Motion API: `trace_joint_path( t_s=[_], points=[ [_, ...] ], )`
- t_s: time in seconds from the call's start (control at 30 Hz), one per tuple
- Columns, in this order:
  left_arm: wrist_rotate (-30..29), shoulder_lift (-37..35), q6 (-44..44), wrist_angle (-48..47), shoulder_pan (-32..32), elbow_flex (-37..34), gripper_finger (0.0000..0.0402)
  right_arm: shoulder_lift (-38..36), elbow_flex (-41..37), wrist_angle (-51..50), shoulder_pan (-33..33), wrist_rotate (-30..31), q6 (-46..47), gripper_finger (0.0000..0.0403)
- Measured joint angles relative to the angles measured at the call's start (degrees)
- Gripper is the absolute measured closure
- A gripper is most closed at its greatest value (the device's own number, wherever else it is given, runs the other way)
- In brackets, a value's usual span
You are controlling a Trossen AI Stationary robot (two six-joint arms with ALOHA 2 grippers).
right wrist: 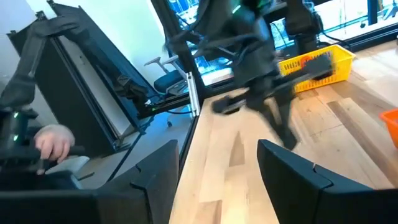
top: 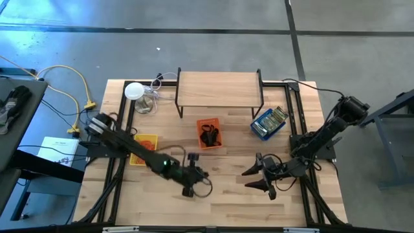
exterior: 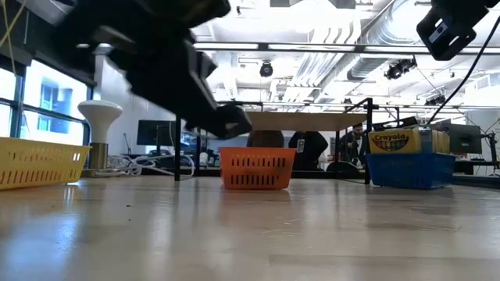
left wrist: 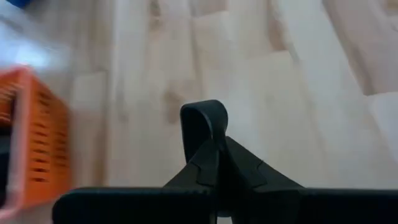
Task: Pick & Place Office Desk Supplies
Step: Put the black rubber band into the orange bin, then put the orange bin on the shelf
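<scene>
Left tool point(top: 188, 191) clenched over bare surface point(top: 226, 200), a black looped strap held; right tool point(top: 261, 176) released, waiting; next needs a release of the strap.

Lamp point(top: 134, 90), wooden shelf point(top: 219, 87), trays point(top: 208, 133)

Counted on the surface: three trays, one lamp, one shelf, two arms.

One yellow tray point(top: 143, 149), one orange tray point(top: 208, 133) and one blue tray point(top: 268, 123) are seen, with one white round lamp point(top: 134, 91) and one wooden shelf point(top: 220, 92); the black pieces point(top: 209, 136) in the orange tray cannot be counted, perhaps several.
</scene>
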Motion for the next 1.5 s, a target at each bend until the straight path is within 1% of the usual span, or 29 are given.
trace_joint_path(
  t_s=[0.1, 0.23, 0.33, 0.43, 0.5, 0.57, 0.67, 0.87, 1.0, 1.27, 1.33, 1.37, 1.43, 1.47, 1.5],
  points=[
    [1.73, -3.49, 2.19, -2.87, 3.47, -0.11, 0.0400, 0.00, 0.00, 0.00, 0.20, 0.02, -0.23, 0.0198],
    [4.01, -6.13, 2.05, -3.03, 9.98, 0.11, 0.0400, 0.00, 0.00, 0.31, -0.72, 0.07, -2.29, 0.0198],
    [3.21, -5.83, -1.76, -4.78, 15.70, -0.06, 0.0400, 0.00, 0.00, 0.32, -1.48, 0.06, -3.21, 0.0198],
    [2.91, -5.80, -6.85, -3.75, 20.63, 0.04, 0.0400, 0.00, 0.00, -0.49, -1.65, 0.02, -3.07, 0.0198],
    [3.04, -5.74, -8.06, -3.86, 23.06, 0.04, 0.0400, 0.00, 0.00, -1.26, -1.18, -0.03, -2.95, 0.0198],
    [4.38, -5.12, -8.10, -3.26, 24.74, 0.04, 0.0398, 0.00, 0.00, -1.61, -0.51, -0.16, -2.85, 0.0198],
    [6.40, -4.66, -7.80, -3.19, 25.65, 0.02, 0.0382, 0.02, 0.00, -1.73, 0.35, -0.19, -3.25, 0.0198],
    [6.23, -3.96, -7.39, -1.25, 25.25, 0.05, 0.0327, 0.02, 0.00, -3.19, 0.29, -0.16, -6.52, 0.0198],
    [5.88, -3.90, -7.39, 0.69, 25.04, 0.09, 0.0304, 0.02, 0.00, -4.86, 0.31, -0.20, -6.92, 0.0198],
    [4.46, -3.90, -6.91, 0.92, 24.88, 0.09, 0.0297, 0.02, 0.00, -7.41, 0.31, -0.20, -6.31, 0.0198],
    [4.44, -4.11, -6.93, 0.80, 24.62, 0.09, 0.0297, 0.02, 0.00, -7.41, 0.18, 0.12, -8.00, 0.0198],
    [4.42, -4.46, -6.93, 0.41, 24.35, 0.05, 0.0297, 0.02, 0.00, -7.32, -0.14, 1.25, -10.40, 0.0198],
    [4.54, -6.18, -6.93, 0.55, 23.23, 0.03, 0.0297, 0.02, 0.00, -7.33, -1.59, 5.52, -13.20, 0.0198],
    [4.58, -7.52, -6.96, 0.54, 22.48, 0.02, 0.0297, 0.02, 0.13, -7.63, -2.96, 6.59, -13.87, 0.0198],
    [4.62, -8.96, -6.97, 0.95, 21.58, 0.04, 0.0297, 0.02, 0.34, -7.78, -4.53, 6.38, -14.80, 0.0198]
  ],
)
